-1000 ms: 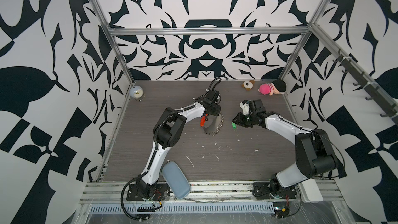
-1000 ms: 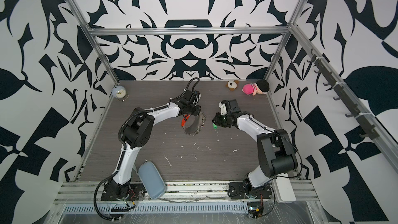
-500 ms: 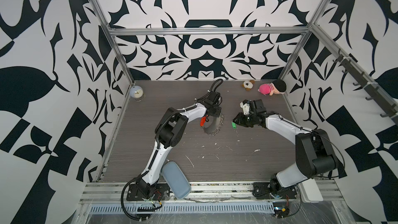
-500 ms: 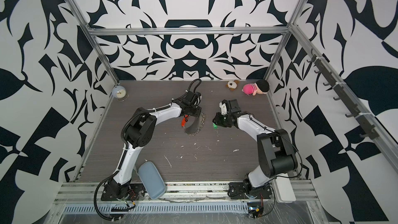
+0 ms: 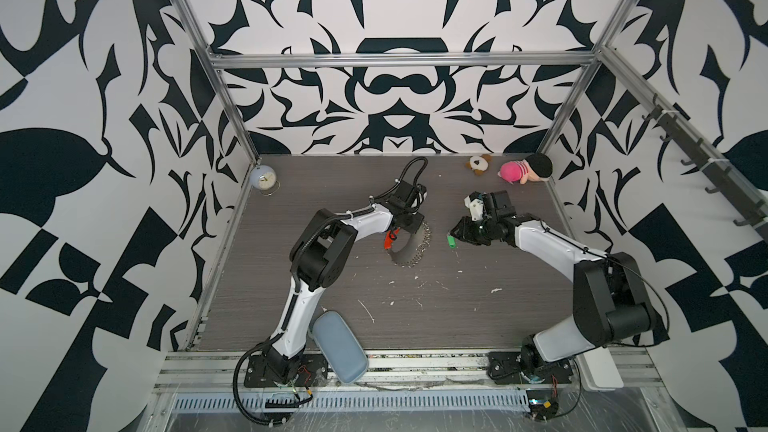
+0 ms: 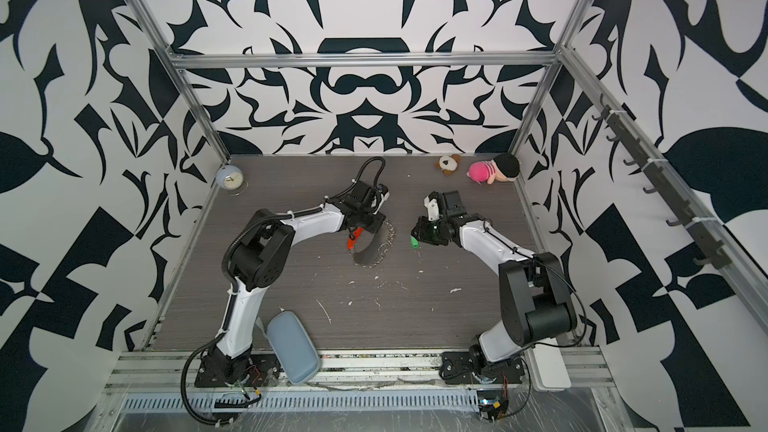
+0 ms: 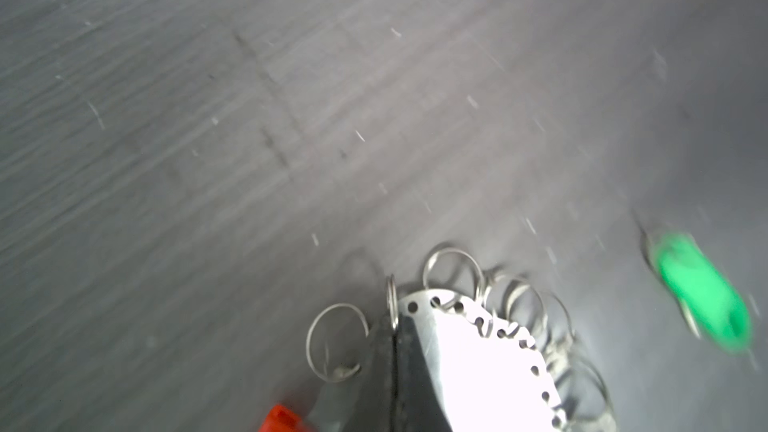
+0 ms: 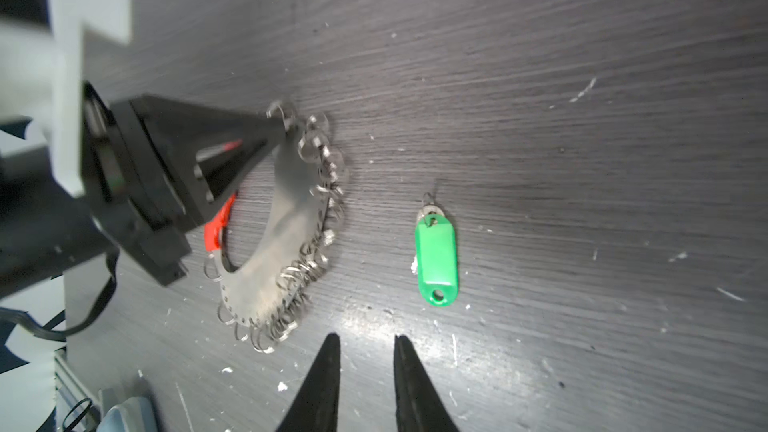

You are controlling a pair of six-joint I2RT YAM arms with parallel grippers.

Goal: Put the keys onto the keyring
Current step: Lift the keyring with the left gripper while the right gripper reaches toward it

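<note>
The keyring (image 5: 409, 249) (image 6: 370, 250) is a broad metal loop with a red bar (image 8: 218, 222) and several small rings, lying flat mid-table. My left gripper (image 5: 406, 226) (image 6: 368, 226) (image 7: 395, 367) is shut on its metal band (image 7: 478, 351), and its black fingers (image 8: 249, 139) meet at the loop's far edge. The keys (image 5: 450, 240) (image 6: 414, 242) (image 8: 435, 255) (image 7: 702, 297), a green tag with a small silver key, lie flat on the table just right of the loop. My right gripper (image 8: 365, 340) (image 5: 457, 231) hovers beside the tag, open with nothing between its fingers.
A pale blue alarm clock (image 5: 263, 178) stands in the back left corner. Two plush toys (image 5: 478, 164) (image 5: 525, 169) lie at the back right. A blue-grey case (image 5: 338, 347) rests at the front edge by the left arm's base. White scraps dot the table (image 5: 415, 326).
My left gripper has closed onto the keyring's metal band. The right arm and the keys have stayed where they were.
</note>
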